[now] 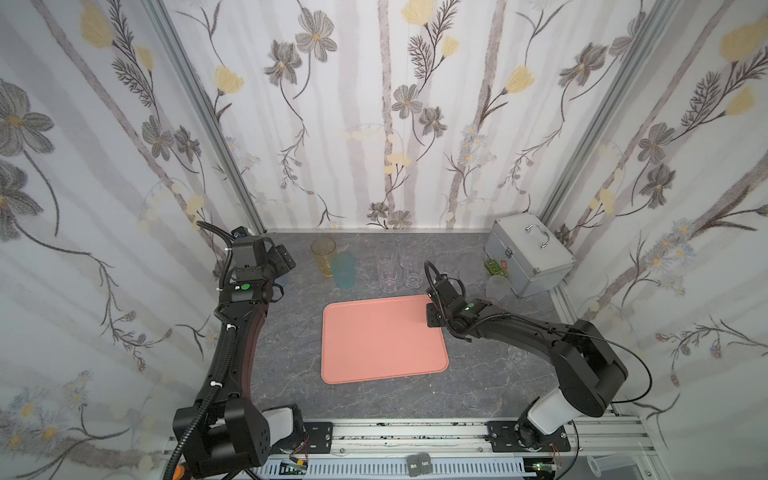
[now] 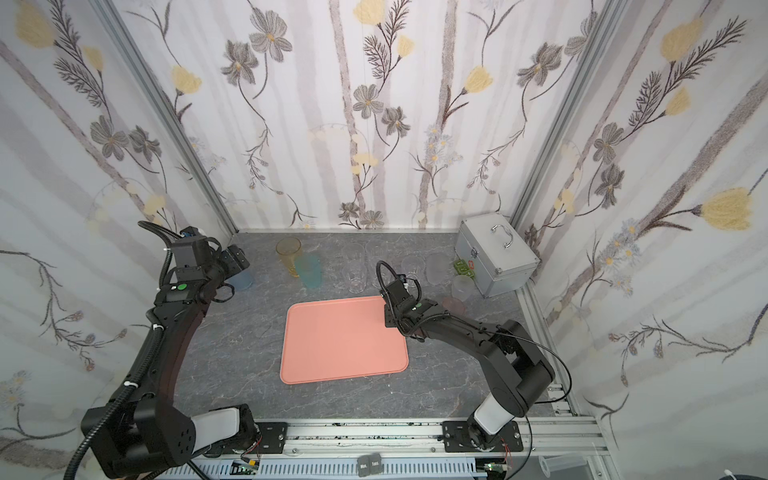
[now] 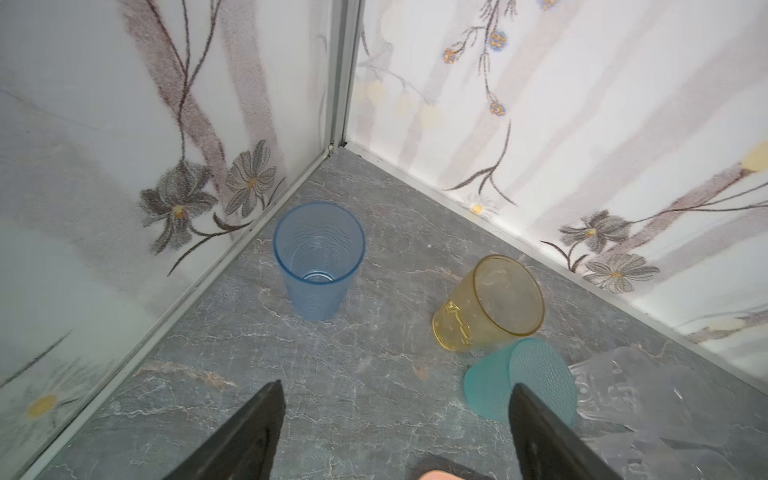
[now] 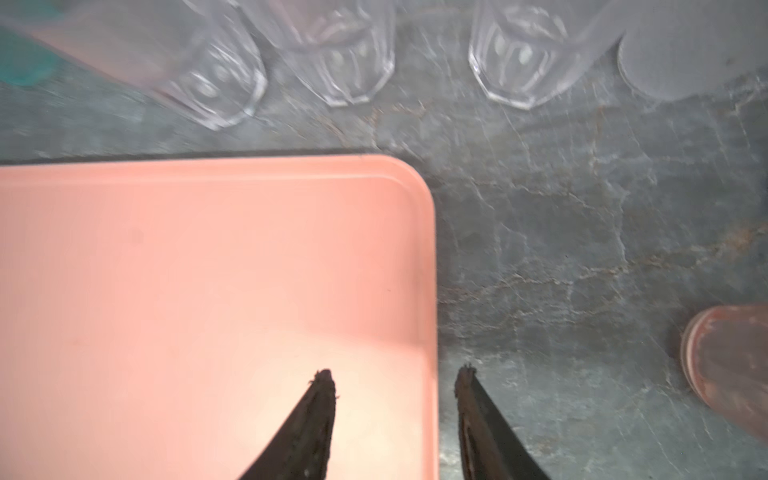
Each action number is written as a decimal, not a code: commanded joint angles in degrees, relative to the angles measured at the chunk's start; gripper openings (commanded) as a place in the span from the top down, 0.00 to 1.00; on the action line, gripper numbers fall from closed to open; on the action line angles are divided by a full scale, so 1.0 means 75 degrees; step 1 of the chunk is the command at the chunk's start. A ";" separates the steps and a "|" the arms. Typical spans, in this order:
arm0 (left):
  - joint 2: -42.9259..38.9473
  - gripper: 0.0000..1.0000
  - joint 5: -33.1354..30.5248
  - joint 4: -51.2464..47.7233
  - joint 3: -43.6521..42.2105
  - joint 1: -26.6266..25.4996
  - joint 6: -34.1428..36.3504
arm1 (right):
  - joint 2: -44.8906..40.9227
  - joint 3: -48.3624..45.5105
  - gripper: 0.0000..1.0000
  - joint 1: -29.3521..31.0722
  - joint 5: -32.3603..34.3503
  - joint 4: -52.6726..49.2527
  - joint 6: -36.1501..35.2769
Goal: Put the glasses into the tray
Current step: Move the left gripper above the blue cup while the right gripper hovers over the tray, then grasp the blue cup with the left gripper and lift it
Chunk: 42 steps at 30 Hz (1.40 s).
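the left gripper (image 3: 397, 388) is hovering with its jaws spread wide and nothing between them, pointing toward the back corner of the grey marbled table (image 3: 374, 415). a blue glass (image 3: 319, 257) is standing upright just ahead of its fingertips, apart from them. an amber glass (image 3: 490, 303) and a teal glass (image 3: 519, 374) are sitting off to one side, the teal one partly hidden behind one finger. the right gripper (image 4: 395, 372) is hanging with its jaws partly apart, gripping nothing, one finger over a corner of the salmon-pink tray (image 4: 166, 270) and the other over the table just beside the rim. clear glasses (image 4: 345, 62) are lining the table ahead of it, beyond the tray's edge, with a frosted glass (image 4: 685, 54) next to them and an orange-pink glass (image 4: 727, 365) out to its side. in both top views a silver case (image 1: 530, 257) is sitting in the corner beyond the right gripper.
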 commanded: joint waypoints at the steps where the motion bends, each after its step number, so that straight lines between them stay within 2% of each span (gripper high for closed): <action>1: 0.0638 0.17 0.0457 -0.0171 0.0512 0.0504 0.0240 | -0.0113 0.0161 0.51 0.0214 -0.0276 0.0295 0.0378; 6: 0.1936 0.29 0.0794 -0.0404 0.1655 0.0488 0.0513 | 0.0112 0.0320 0.51 0.0524 -0.0375 0.0445 0.0476; 14: 0.3805 0.35 0.0090 -0.1198 0.3117 0.0052 0.1354 | 0.0382 0.0439 0.51 0.1067 -0.0593 0.0618 0.0670; 20: 0.4750 0.43 -0.0391 -0.1526 0.3878 -0.0028 0.1636 | 0.0537 0.0527 0.52 0.1251 -0.0768 0.0718 0.0728; 22: 0.5000 0.47 -0.0361 -0.1662 0.4068 -0.0035 0.1680 | 0.0540 0.0527 0.52 0.1249 -0.0746 0.0736 0.0706; 27: 0.5309 0.48 -0.0490 -0.1716 0.4127 -0.0036 0.1812 | 0.0622 0.0579 0.52 0.1249 -0.0732 0.0724 0.0652; 32: 0.5757 0.53 -0.0506 -0.1724 0.4447 -0.0024 0.1833 | 0.0788 0.0724 0.52 0.1247 -0.0780 0.0646 0.0568; 34: 0.5883 0.58 -0.0570 -0.1712 0.4580 -0.0029 0.1876 | 0.0788 0.0727 0.52 0.1248 -0.0751 0.0631 0.0547; 39: 0.6141 0.82 -0.0745 -0.1744 0.4735 -0.0012 0.1974 | 0.0784 0.0660 0.53 0.1249 -0.0675 0.0697 0.0548; 42: 0.5925 0.96 -0.0715 -0.1767 0.4602 -0.0006 0.1945 | 0.0664 0.0573 0.54 0.1247 -0.0708 0.0852 0.0612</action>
